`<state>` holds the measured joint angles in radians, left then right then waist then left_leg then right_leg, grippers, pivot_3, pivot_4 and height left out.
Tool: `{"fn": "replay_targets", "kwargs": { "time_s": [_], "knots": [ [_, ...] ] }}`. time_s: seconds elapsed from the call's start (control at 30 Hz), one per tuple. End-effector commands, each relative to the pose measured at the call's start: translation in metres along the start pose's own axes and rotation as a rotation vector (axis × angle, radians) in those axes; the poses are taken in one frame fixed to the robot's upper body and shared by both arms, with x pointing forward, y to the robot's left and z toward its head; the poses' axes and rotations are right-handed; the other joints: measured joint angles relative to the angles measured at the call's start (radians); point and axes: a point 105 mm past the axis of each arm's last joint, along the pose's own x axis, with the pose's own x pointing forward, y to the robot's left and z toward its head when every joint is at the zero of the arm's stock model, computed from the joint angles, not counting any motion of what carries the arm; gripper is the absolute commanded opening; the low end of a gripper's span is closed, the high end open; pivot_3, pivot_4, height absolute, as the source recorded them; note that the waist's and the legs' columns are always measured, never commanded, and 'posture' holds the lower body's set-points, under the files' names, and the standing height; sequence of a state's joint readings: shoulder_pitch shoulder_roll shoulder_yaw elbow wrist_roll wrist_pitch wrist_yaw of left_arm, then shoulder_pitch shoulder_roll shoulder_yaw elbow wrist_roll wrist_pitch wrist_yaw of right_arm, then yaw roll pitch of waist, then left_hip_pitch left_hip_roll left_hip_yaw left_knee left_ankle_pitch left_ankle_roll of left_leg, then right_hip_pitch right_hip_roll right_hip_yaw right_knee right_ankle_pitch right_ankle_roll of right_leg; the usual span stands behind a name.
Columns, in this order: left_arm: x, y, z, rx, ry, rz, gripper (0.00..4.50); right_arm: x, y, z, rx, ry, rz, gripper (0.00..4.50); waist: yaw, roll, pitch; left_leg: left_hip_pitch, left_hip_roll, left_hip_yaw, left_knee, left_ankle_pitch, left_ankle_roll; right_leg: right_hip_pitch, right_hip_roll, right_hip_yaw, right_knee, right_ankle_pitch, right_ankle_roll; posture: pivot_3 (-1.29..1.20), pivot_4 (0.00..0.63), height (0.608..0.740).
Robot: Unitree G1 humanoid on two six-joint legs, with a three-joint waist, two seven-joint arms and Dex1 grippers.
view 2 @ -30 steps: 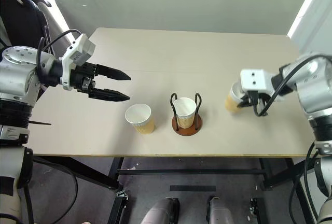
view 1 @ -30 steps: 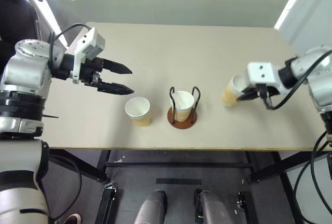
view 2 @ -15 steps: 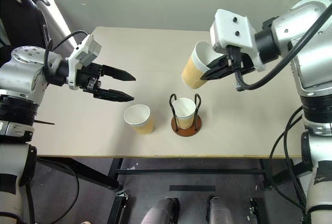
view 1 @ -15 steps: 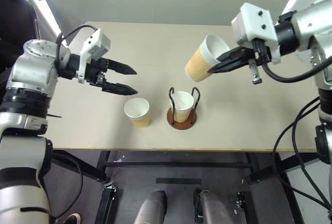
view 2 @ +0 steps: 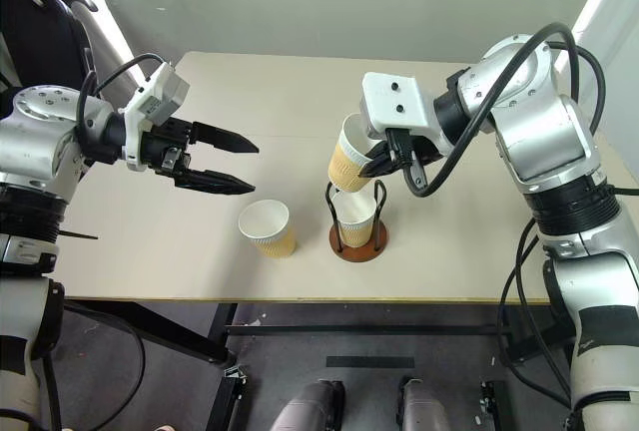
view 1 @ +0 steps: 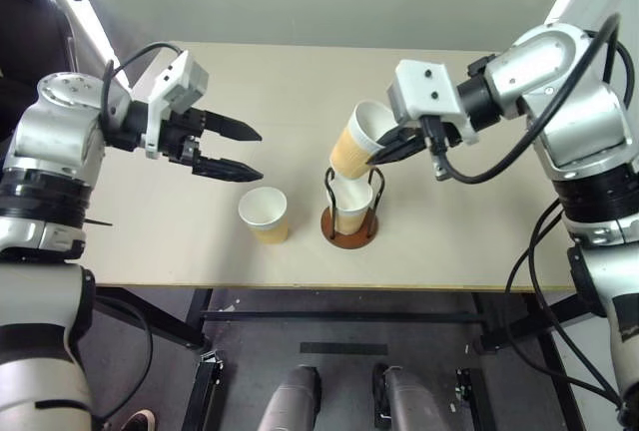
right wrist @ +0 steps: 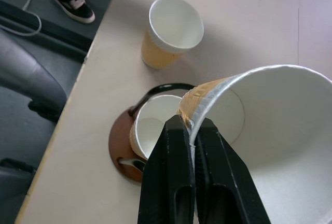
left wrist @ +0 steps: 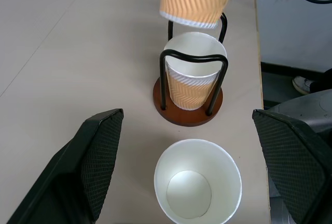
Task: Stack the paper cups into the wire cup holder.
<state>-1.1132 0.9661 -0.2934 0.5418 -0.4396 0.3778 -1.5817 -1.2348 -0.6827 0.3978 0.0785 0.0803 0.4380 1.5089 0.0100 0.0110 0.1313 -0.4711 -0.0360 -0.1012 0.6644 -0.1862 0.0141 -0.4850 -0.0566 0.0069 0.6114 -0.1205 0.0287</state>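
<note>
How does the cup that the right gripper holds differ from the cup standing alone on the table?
The held cup hangs tilted in the air above the wire cup holder; the lone cup stands upright on the table. The right gripper pinches the held cup's rim; nothing touches the lone cup, and the left gripper, open, hovers apart from it. Both look alike: tan outside, white inside.
</note>
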Motion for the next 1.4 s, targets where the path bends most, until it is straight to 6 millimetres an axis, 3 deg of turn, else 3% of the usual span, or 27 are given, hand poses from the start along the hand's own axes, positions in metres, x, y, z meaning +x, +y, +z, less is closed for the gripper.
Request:
{"fn": "replay_targets", "kwargs": {
  "time_s": [0.03,0.2,0.43,1.0,1.1,1.23,1.4],
  "knots": [
    [-0.008,-0.005,0.011,0.045,-0.016,-0.018,4.3,-0.003,-0.004,0.004,-0.051,0.012,-0.008,0.03,0.0,0.0,0.0,0.0,0.0,0.0,0.0,0.0,0.0,0.0,0.0,0.0,0.0,0.0,0.0,0.0,0.15,0.74],
    [-0.008,-0.005,0.01,0.043,-0.016,-0.016,4.3,0.001,0.005,0.009,-0.061,-0.003,0.041,0.03,0.0,0.0,0.0,0.0,0.0,0.0,0.0,0.0,0.0,0.0,0.0,-0.001,0.0,0.0,0.0,0.0,0.15,0.74],
    [-0.007,-0.005,0.01,0.047,-0.024,-0.018,4.3,0.015,0.02,-0.001,-0.057,0.023,0.102,0.03,0.0,0.0,0.0,0.0,0.0,0.0,0.0,0.001,-0.001,0.0,0.0,-0.001,0.0,0.0,-0.001,0.0,0.15,0.74],
    [-0.011,-0.005,0.011,0.051,-0.023,-0.002,4.3,0.027,0.015,-0.016,-0.105,0.089,0.113,0.03,-0.001,0.0,0.0,0.0,0.001,-0.001,0.0,0.003,-0.001,0.0,0.0,-0.002,0.001,0.002,-0.004,0.0,0.15,0.74],
    [-0.01,-0.005,0.011,0.052,-0.023,-0.002,4.3,0.029,0.015,-0.009,-0.092,0.054,0.121,0.55,-0.001,0.0,0.0,0.0,0.002,-0.001,0.0,0.003,-0.001,0.0,0.0,-0.002,0.001,0.002,-0.004,0.0,0.15,0.74],
    [-0.008,-0.005,0.01,0.05,-0.024,-0.006,4.3,0.027,0.006,0.018,0.005,-0.097,0.074,1.92,-0.004,0.0,0.0,0.0,0.002,-0.001,0.0,0.003,-0.002,0.0,0.001,-0.002,0.001,0.002,-0.004,0.0,0.15,0.74],
    [-0.009,-0.001,0.016,0.077,-0.04,0.031,4.3,0.008,-0.013,0.035,0.11,-0.216,-0.079,1.92,0.0,0.0,0.0,0.0,0.002,-0.002,0.0,0.004,-0.003,0.0,0.001,-0.003,0.001,0.002,-0.005,0.0,0.15,0.74]
  ]
}}
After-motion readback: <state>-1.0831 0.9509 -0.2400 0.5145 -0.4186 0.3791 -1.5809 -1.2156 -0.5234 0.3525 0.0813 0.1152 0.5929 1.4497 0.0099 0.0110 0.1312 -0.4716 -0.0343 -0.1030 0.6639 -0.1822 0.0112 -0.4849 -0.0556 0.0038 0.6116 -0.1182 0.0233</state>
